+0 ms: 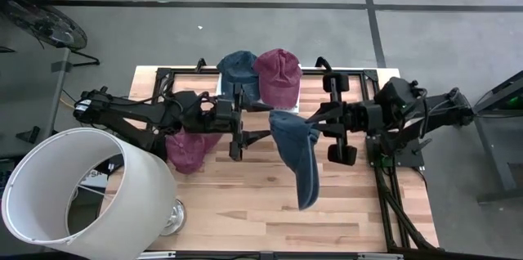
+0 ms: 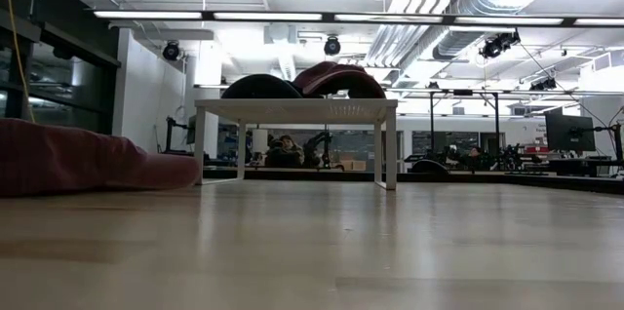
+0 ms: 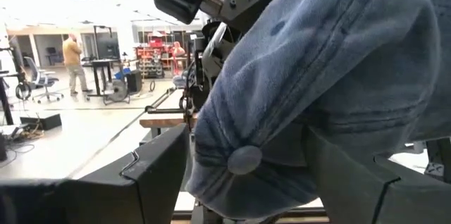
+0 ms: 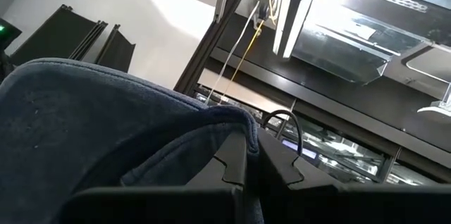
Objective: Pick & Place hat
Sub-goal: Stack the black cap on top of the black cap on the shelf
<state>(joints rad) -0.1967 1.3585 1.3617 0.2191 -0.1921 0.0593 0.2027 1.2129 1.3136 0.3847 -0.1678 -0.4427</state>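
Observation:
A faded blue hat (image 1: 296, 150) hangs above the middle of the wooden table (image 1: 245, 211), its brim (image 1: 308, 190) pointing toward the near edge. My right gripper (image 1: 319, 127) is shut on it from the right. My left gripper (image 1: 263, 123) is open and reaches in from the left. In the left wrist view its fingers (image 3: 158, 175) stand on either side of the hat's crown, whose top button (image 3: 244, 159) faces the camera. A maroon hat (image 1: 186, 150) lies on the table under the left arm. My right gripper pinches the rim of the hat's crown (image 4: 229, 118) between its two shut fingers (image 4: 278, 164), coming roughly level from the table's right. The hat is lifted clear of the table and hangs with its brim lower, toward the near edge. My left gripper: I cannot tell whether its fingers touch the crown.
A white stand (image 2: 292, 107) at the far middle carries a blue hat (image 1: 238, 67) and a maroon hat (image 1: 279, 73). A large white lampshade (image 1: 73, 199) fills the near left corner. Bare wood lies near and right of the hanging hat.

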